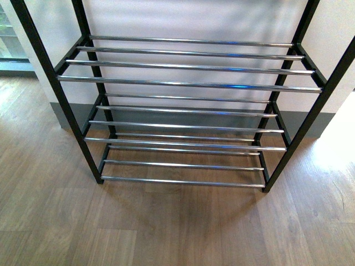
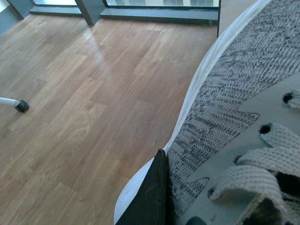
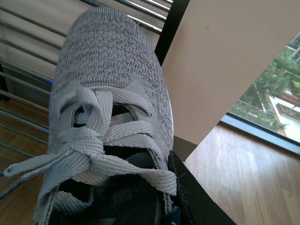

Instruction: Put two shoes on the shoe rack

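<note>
The right hand (image 3: pixel 174 206) is clamped on a grey knit sneaker (image 3: pixel 108 70), its toe near the bars of the shoe rack (image 1: pixel 188 86). The left hand (image 2: pixel 158 199) grips the second sneaker (image 2: pixel 234 79) over the floor, with no rack in that view. This looks like the carrying stage, and next each shoe needs lowering onto a bare tier. Only one finger of each hand shows.

shoe rack (image 1: pixel 188 83): black frame, chrome bars; shoes (image 3: pixel 112 70): grey knit (white sole); floor (image 1: pixel 177 233): brown wood
</note>
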